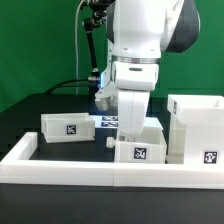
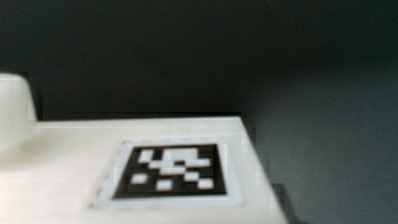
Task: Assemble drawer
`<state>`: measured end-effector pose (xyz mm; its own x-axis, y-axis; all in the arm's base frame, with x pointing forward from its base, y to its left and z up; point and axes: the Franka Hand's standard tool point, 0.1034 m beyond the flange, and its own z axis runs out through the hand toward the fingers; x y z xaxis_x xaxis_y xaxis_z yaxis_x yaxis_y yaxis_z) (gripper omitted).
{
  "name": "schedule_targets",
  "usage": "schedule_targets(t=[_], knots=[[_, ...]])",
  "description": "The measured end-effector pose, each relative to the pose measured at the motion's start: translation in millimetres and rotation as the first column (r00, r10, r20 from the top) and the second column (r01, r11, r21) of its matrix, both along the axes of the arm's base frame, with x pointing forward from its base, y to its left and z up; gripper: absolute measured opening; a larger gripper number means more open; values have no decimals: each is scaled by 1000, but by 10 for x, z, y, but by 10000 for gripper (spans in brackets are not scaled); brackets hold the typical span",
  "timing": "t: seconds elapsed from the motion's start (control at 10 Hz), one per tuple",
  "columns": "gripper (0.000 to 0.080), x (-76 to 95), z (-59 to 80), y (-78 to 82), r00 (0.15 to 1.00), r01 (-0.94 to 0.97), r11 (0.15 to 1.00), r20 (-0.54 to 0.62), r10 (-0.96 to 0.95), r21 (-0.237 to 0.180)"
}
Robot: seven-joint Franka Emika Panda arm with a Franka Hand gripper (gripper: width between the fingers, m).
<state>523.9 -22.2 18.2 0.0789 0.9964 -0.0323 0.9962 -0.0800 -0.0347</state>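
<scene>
The drawer's tall white casing [image 1: 196, 126] stands at the exterior view's right. One small white tray [image 1: 68, 127] with a tag lies at the left. A second tray [image 1: 140, 149] with a tag sits at the front centre, directly under my arm. My gripper [image 1: 130, 128] is low over the back of this tray, and the bulky wrist hides its fingers. The wrist view shows a white tray face [image 2: 71, 150] with its black-and-white tag [image 2: 173, 168] very close and blurred. No finger shows there, so I cannot tell whether the gripper holds anything.
The long low white wall [image 1: 100, 176] edges the black table at the front and left. The marker board [image 1: 104, 122] lies behind the trays. A rounded white shape [image 2: 13, 112] sits at the wrist view's edge. Cables hang at the back.
</scene>
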Motion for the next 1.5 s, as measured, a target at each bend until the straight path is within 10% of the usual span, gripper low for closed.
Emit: schedule_targets(t=[1.5], knots=[[41,220,-57,201,995,-93,996,44,94,-16]])
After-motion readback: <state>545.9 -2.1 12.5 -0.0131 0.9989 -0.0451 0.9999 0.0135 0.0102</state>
